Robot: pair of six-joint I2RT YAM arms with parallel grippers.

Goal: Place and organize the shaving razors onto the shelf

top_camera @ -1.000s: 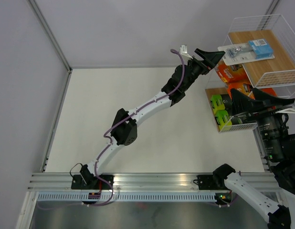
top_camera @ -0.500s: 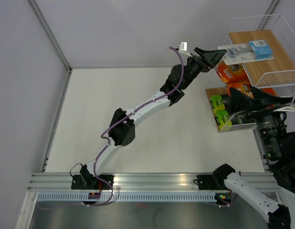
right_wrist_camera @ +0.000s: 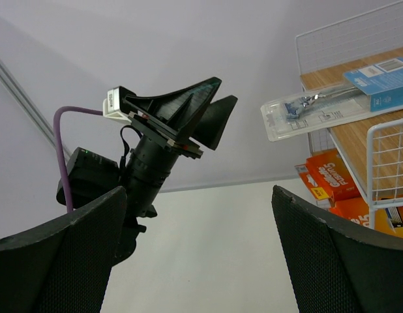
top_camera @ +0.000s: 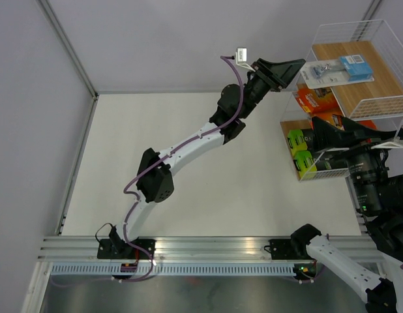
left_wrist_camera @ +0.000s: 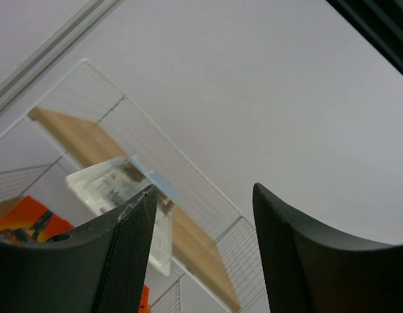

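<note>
The shelf [top_camera: 384, 104] is a white wire rack with wood tiers at the right. A clear blister razor pack with blue card [top_camera: 335, 70] lies on its top tier, its left end overhanging. Two orange packs [top_camera: 317, 99] sit on the middle tier and two black packs with lime ends [top_camera: 299, 142] on the lowest. My left gripper [top_camera: 297, 65] hovers just left of the blister pack, open, nothing between its fingers [left_wrist_camera: 133, 248]; the blister pack [left_wrist_camera: 110, 186] shows past its left finger. My right gripper [top_camera: 321, 143] hangs open and empty by the lowest tier.
The white table [top_camera: 188, 163] spreads left of the shelf, walled by grey panels. In the right wrist view the left gripper [right_wrist_camera: 205, 111] hangs in mid-air, left of the blister pack [right_wrist_camera: 332, 104] and the orange packs [right_wrist_camera: 328, 176]. Aluminium rail [top_camera: 208, 248] along the near edge.
My left gripper has drawn back up and to the left, away from the blister pack's end, and its jaws have narrowed. The pack stays on the top tier. The right arm barely moved.
</note>
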